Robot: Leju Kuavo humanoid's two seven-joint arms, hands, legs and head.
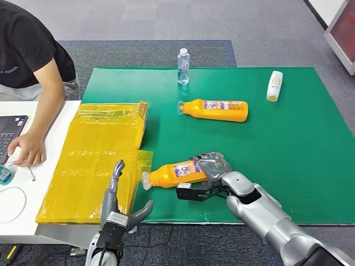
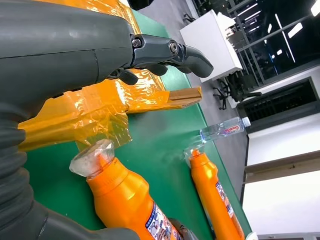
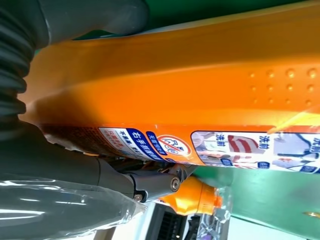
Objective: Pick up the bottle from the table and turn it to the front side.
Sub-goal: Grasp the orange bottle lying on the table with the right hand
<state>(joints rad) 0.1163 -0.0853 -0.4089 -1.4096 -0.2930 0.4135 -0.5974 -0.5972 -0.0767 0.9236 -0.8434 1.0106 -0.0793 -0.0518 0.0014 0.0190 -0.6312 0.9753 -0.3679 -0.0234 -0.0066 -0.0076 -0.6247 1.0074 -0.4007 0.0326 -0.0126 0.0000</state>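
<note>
An orange bottle (image 1: 175,173) with a blue and white label lies on its side on the green mat (image 1: 293,155), its plastic-wrapped cap pointing left. My right hand (image 1: 212,169) grips its base end, thumb over the top and dark fingers below. In the right wrist view the bottle (image 3: 188,85) sits close between the thumb and a finger (image 3: 151,182). My left hand (image 1: 119,202) hangs open at the mat's near edge, left of the cap, holding nothing. The left wrist view has the same bottle (image 2: 124,195) below my spread fingers (image 2: 170,52).
A second orange bottle (image 1: 216,110) lies farther back, a clear water bottle (image 1: 183,65) stands behind it, and a white bottle (image 1: 274,86) lies at the back right. Cardboard wrapped in yellow tape lies at the mat's left. A person (image 1: 29,61) sits at the left by a laptop (image 1: 10,133).
</note>
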